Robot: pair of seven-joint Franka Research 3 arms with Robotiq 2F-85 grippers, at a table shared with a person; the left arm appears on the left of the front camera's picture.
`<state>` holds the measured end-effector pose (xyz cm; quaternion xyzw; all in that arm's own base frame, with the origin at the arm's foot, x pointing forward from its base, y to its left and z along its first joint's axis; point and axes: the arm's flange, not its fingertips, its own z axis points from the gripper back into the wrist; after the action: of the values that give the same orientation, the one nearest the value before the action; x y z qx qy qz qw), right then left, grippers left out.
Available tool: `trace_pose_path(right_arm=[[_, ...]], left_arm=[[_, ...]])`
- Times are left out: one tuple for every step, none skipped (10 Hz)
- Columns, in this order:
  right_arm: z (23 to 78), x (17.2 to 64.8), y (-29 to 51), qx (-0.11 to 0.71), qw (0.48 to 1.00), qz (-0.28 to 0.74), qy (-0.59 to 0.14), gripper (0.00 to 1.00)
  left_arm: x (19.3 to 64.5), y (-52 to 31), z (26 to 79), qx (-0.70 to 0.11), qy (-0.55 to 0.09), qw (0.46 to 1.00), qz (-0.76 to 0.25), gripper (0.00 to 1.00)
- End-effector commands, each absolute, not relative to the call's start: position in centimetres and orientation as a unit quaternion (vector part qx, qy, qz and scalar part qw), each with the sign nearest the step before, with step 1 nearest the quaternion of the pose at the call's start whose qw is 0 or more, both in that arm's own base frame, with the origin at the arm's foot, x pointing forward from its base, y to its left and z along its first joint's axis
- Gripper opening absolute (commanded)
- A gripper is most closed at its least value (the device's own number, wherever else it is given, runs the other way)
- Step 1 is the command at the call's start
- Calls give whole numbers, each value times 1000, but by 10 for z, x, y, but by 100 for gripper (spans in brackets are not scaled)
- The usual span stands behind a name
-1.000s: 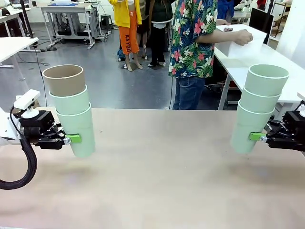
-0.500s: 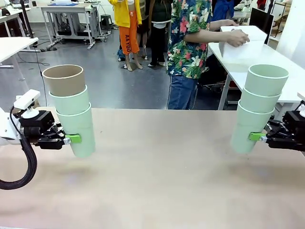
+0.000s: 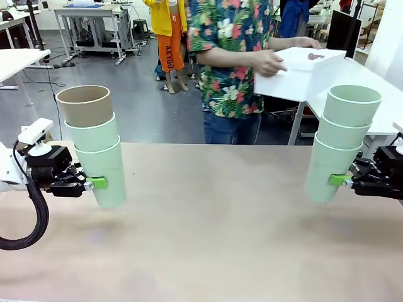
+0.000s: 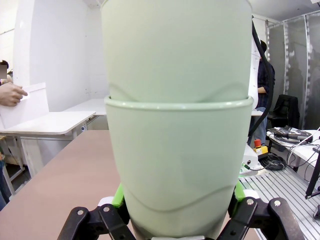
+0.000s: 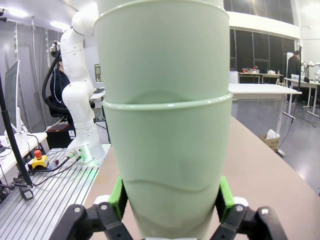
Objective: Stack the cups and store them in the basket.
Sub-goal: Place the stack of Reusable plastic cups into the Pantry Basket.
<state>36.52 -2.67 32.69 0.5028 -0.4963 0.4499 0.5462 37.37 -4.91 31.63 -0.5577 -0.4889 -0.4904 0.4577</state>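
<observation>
My left gripper [image 3: 94,183] is shut on the bottom cup of a stack of three cups [image 3: 96,146]: two mint green with the tan-brown cup [image 3: 85,104] on top, held upright above the table's left side. In the left wrist view this left stack [image 4: 177,120] stands between the green pads [image 4: 118,196]. My right gripper [image 3: 338,180] is shut on the lowest of three mint green cups [image 3: 340,141] at the right. That right stack [image 5: 165,115] rises between its pads [image 5: 117,196]. A person [image 3: 230,63] beyond the table carries the white basket [image 3: 296,72].
The tan table [image 3: 214,239] spreads between the two stacks. A white side table [image 3: 371,82] stands at the back right, another white table [image 3: 16,60] at the far left. The other arm's base [image 5: 80,110] shows in the right wrist view.
The person has turned from the side table and brought the white basket left, towards the table's far edge. Both arms and both stacks have stayed still.
</observation>
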Motion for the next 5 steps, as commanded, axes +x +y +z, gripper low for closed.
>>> trace_pose_path(right_arm=[[331,367,-26,500,544,448,-503,86],[331,367,-26,500,544,448,-503,86],[331,367,-26,500,544,448,-503,86],[331,367,-26,500,544,448,-503,86],[331,367,-26,500,544,448,-503,86]], left_arm=[[373,-50,320,-558,-492,453,-492,87],[373,-50,320,-558,-492,453,-492,87],[373,-50,320,-558,-492,453,-492,87],[373,-50,320,-558,-492,453,-492,87],[373,-50,320,-558,-492,453,-492,87]])
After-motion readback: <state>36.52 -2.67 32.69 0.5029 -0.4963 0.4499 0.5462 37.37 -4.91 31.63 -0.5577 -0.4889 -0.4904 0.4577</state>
